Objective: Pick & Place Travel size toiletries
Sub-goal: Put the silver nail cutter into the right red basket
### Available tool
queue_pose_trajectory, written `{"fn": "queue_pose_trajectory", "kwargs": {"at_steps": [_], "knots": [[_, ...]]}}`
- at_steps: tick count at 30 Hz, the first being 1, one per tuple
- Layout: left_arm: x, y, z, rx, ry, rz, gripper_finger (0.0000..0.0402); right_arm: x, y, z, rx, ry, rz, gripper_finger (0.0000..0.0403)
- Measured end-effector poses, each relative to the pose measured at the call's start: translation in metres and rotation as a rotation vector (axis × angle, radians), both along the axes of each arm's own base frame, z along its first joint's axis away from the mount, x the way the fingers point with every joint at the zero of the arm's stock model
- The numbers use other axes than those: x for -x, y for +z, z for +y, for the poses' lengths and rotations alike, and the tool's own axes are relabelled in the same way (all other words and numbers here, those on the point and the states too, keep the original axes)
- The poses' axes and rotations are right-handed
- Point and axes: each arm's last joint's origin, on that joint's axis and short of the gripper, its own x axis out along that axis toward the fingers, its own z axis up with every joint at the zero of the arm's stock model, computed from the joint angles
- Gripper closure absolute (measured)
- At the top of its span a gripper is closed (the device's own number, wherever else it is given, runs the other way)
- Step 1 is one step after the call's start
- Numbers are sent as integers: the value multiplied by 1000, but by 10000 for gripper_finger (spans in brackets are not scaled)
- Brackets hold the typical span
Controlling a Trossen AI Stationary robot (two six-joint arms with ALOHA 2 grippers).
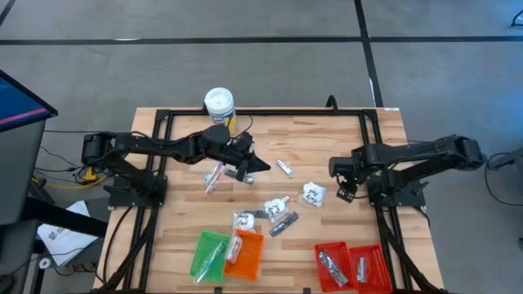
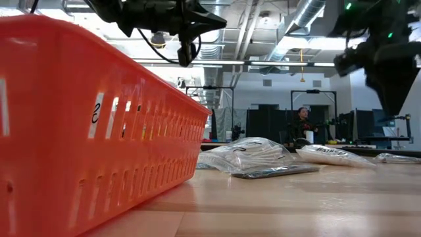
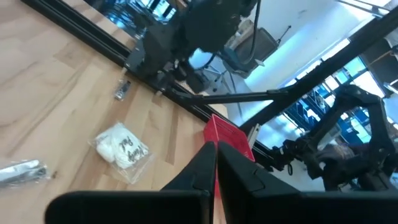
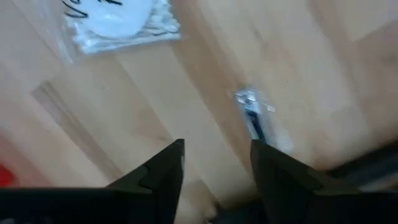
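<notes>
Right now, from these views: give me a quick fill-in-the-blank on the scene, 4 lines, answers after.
1. The tub stands at the table's ____ edge.
2. The green tray lies directly beside the ____ tray.
3. The left end effector has its fingers ____.
4. The right end effector hangs with fingers apart over bare ____, with a white packet ahead.

Missing words: far; orange; shut; wood

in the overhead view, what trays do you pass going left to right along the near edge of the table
green tray → orange tray → first red tray → second red tray
</notes>
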Motion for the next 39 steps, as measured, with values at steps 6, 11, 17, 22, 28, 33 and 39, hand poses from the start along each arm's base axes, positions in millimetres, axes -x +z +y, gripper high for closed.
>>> {"fn": "queue_pose_trajectory", "kwargs": {"at_steps": [6,11,17,22,28,33,39], "knots": [[1,0,3,1,11,4,394,7,-20,-17,-21,-97,17,185],[1,-1,3,3,10,14,394,5,-22,-25,-20,-149,14,179],[1,-1,5,3,15,14,394,0,-37,-37,-39,-390,130,179],[1,-2,5,4,15,18,394,-4,-54,-46,-66,-604,261,179],[1,-2,3,11,11,20,394,-9,-70,-55,-69,-676,322,179],[1,-2,3,19,-4,21,394,-15,-80,-53,-115,-610,328,179],[1,-2,3,20,-9,22,394,-22,-82,-47,-167,-616,273,180]]}}
